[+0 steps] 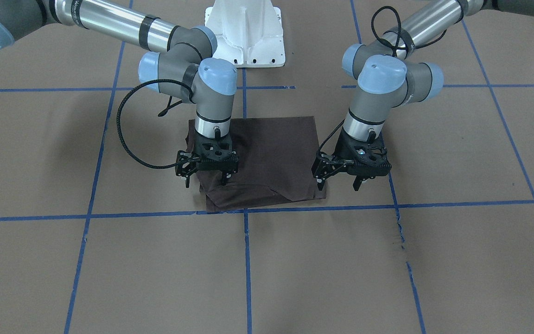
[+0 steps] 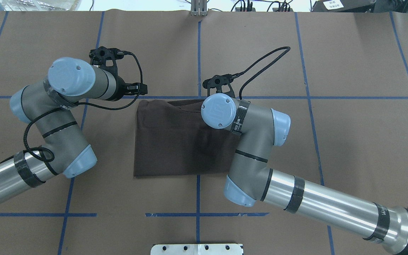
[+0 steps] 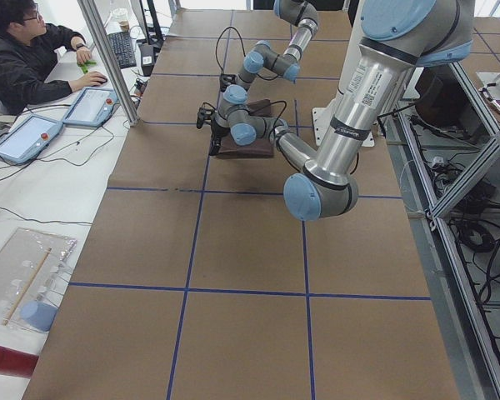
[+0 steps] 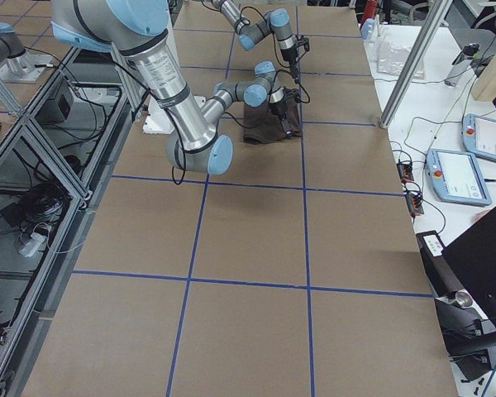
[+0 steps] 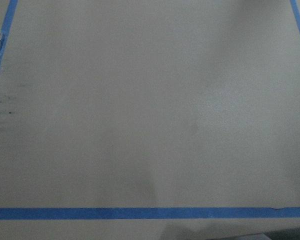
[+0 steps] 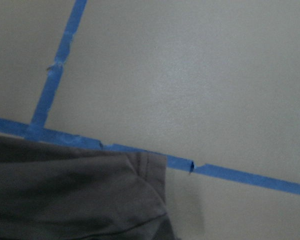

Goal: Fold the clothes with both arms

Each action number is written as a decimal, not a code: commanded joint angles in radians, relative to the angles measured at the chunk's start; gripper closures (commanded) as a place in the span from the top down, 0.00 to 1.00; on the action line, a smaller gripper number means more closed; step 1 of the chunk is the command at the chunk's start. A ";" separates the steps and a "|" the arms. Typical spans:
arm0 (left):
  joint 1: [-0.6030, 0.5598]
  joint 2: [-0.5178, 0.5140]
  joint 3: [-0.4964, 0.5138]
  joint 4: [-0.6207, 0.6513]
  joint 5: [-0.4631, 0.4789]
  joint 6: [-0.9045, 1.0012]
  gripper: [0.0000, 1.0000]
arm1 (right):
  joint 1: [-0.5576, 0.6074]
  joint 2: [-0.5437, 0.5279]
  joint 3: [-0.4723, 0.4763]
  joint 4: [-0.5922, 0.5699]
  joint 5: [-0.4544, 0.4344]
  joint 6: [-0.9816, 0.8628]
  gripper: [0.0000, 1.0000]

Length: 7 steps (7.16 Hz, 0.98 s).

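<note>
The dark brown T-shirt point(image 1: 267, 153) lies folded into a flat rectangle in the middle of the table; it also shows in the overhead view point(image 2: 168, 141). In the front-facing view my left gripper point(image 1: 339, 183) is open and empty, hanging just above the shirt's far corner on that view's right. My right gripper point(image 1: 205, 180) is open and empty, just above the far corner on that view's left. The right wrist view shows a folded shirt corner point(image 6: 75, 195) beside blue tape. The left wrist view shows only bare paper and tape. Collar, logo and labels are hidden.
Brown paper with blue tape lines point(image 1: 247, 260) covers the table point(image 1: 109, 278). The white base pedestal point(image 1: 246, 32) stands at the robot's side. An operator point(image 3: 25, 50) sits with tablets point(image 3: 90, 105) at a bench beyond the table's far edge.
</note>
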<state>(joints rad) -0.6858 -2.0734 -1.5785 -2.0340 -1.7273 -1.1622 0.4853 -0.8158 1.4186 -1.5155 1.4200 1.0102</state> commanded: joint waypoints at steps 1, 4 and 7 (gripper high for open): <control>0.000 -0.001 0.000 0.000 0.000 -0.002 1.00 | 0.065 -0.009 -0.036 -0.002 -0.003 -0.080 1.00; 0.000 -0.002 -0.003 0.000 0.000 -0.001 1.00 | 0.189 -0.069 -0.035 0.008 0.090 -0.218 1.00; -0.001 0.025 -0.095 0.021 -0.023 0.009 1.00 | 0.434 -0.187 0.108 0.005 0.487 -0.388 1.00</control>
<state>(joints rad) -0.6866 -2.0634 -1.6234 -2.0263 -1.7341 -1.1576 0.8165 -0.9348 1.4435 -1.5033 1.7550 0.7012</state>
